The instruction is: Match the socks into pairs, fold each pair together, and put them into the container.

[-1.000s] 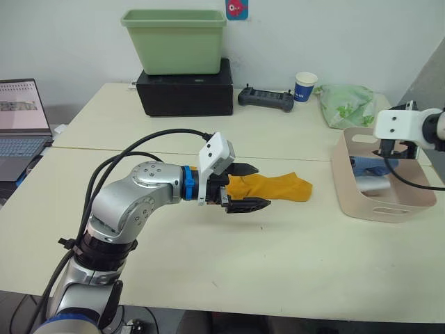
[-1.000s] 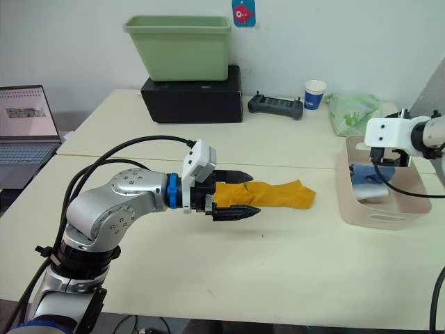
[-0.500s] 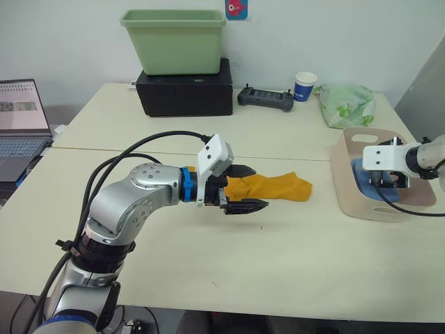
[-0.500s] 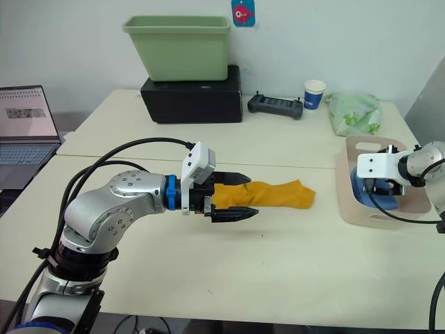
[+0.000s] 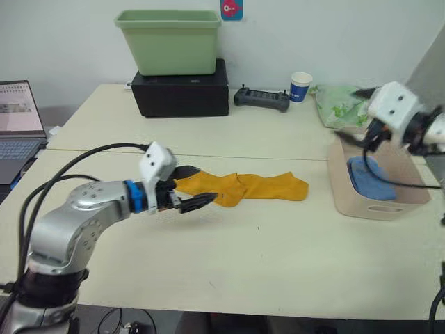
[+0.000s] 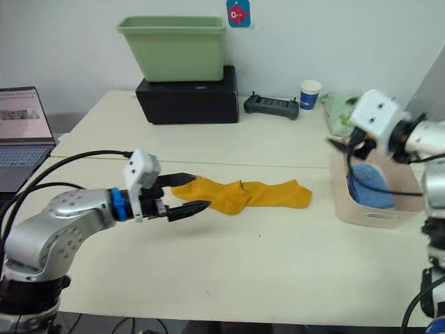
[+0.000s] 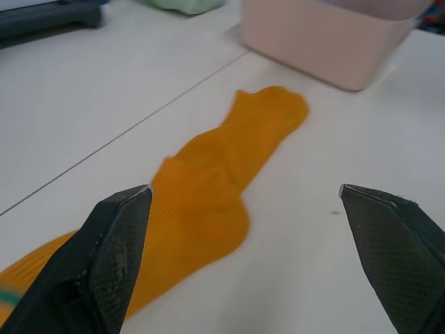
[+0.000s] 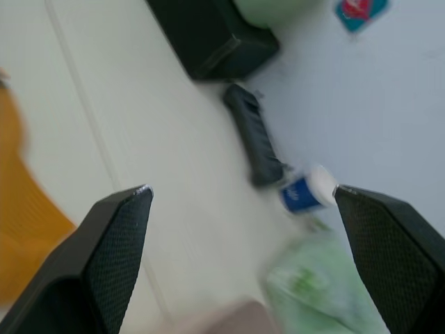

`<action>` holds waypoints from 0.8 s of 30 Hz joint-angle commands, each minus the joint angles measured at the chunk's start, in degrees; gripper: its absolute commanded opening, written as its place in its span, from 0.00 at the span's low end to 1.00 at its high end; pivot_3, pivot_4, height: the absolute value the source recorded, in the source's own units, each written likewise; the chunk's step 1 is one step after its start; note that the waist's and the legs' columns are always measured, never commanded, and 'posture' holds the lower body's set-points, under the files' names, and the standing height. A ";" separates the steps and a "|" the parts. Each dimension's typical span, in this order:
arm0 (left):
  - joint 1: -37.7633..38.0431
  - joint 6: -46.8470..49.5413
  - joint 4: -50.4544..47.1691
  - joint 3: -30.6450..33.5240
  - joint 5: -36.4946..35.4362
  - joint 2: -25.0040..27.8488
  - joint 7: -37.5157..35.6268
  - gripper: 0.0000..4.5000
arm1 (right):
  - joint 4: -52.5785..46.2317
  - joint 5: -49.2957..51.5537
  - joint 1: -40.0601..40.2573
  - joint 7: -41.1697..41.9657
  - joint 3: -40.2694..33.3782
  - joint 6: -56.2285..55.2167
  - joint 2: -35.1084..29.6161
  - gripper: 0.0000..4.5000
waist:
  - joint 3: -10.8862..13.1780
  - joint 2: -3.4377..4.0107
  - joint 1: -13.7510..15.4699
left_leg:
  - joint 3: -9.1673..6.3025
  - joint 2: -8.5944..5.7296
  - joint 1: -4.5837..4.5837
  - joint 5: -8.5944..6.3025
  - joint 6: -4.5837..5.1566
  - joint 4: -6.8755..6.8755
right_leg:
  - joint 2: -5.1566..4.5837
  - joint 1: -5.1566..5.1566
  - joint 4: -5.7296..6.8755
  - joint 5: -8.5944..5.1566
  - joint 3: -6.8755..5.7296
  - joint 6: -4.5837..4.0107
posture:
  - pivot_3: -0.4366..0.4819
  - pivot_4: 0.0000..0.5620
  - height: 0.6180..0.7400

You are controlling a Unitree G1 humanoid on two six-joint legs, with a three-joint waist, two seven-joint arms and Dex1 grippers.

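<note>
With blue socks (image 5: 370,178) in the container (image 5: 361,206), both the left gripper (image 5: 192,188) and right gripper (image 8: 240,261) gape empty; next, fold the mustard-yellow socks (image 5: 240,188).

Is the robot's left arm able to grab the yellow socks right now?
Not yet. The left gripper has its jaws open well above the near end of the yellow socks, which lie flat on the table with nothing between.

My left gripper (image 6: 186,193) hovers with its fingers spread above the near end of the mustard-yellow socks (image 6: 243,195), which lie stretched out on the table (image 6: 278,257). My right gripper (image 6: 342,147) hangs above the pink container (image 6: 368,212), where a light blue sock (image 6: 370,186) rests.
</note>
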 commanded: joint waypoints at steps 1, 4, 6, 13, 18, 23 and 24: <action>8.83 -5.44 -1.08 7.32 2.75 2.55 -1.00 1.00 | -10.57 4.04 4.75 -4.48 -0.39 6.98 3.98 1.00 | 0.00 0.00 0.39 | 0.03 -0.02 0.00 0.00 0.00 -0.03 | -0.07 0.00 -0.05 0.00 0.03 0.00 | 0.48 0.27 0.83; 17.74 -12.96 2.03 11.19 6.07 1.31 -1.69 1.00 | -17.10 3.87 14.36 -8.76 3.79 6.11 9.96 1.00 | -0.04 -0.06 0.76 | 0.07 -0.05 -0.01 -0.04 0.02 0.01 | -0.14 -0.03 -0.04 -0.02 0.10 0.00 | 0.48 0.27 0.83; 21.04 -14.34 2.64 12.83 6.17 -0.50 -0.44 1.00 | -19.05 2.56 20.42 -9.86 6.34 4.05 11.29 1.00 | -0.03 -0.07 1.03 | 0.09 -0.06 -0.03 -0.13 0.19 -0.02 | -0.14 -0.05 -0.06 -0.02 0.09 0.00 | 0.48 0.27 0.83; 30.16 -14.59 2.25 16.38 4.39 -3.97 -0.30 1.00 | -25.56 7.35 35.36 -11.39 7.56 7.38 13.58 1.00 | -0.08 -0.19 0.90 | 0.15 -0.12 -0.02 -0.17 0.22 -0.03 | -0.34 -0.02 -0.06 -0.11 0.12 0.12 | 0.48 0.27 0.83; 27.65 -13.41 4.70 16.20 3.71 -5.22 1.98 1.00 | -28.04 7.92 37.06 -12.99 9.20 8.89 13.74 1.00 | -0.09 -0.25 0.77 | 0.14 -0.11 0.03 -0.17 0.22 -0.04 | -0.14 -0.01 -0.02 -0.11 0.06 0.11 | 0.48 0.27 0.83; 13.99 -8.82 14.91 12.02 4.13 -6.96 6.90 1.00 | -30.59 8.27 34.06 -14.65 11.68 10.54 14.82 1.00 | -0.13 -0.39 0.82 | 0.14 -0.11 0.02 -0.18 0.23 -0.03 | -0.07 0.00 -0.02 -0.11 -0.01 0.11 | 0.48 0.27 0.83; 12.14 -7.70 16.50 11.69 3.91 -7.02 7.40 1.00 | -31.02 8.49 33.45 -14.94 12.04 11.26 14.97 1.00 | -0.15 -0.41 0.83 | 0.15 -0.11 0.01 -0.18 0.23 -0.03 | -0.07 -0.01 -0.02 -0.10 -0.02 0.11 | 0.48 0.27 0.83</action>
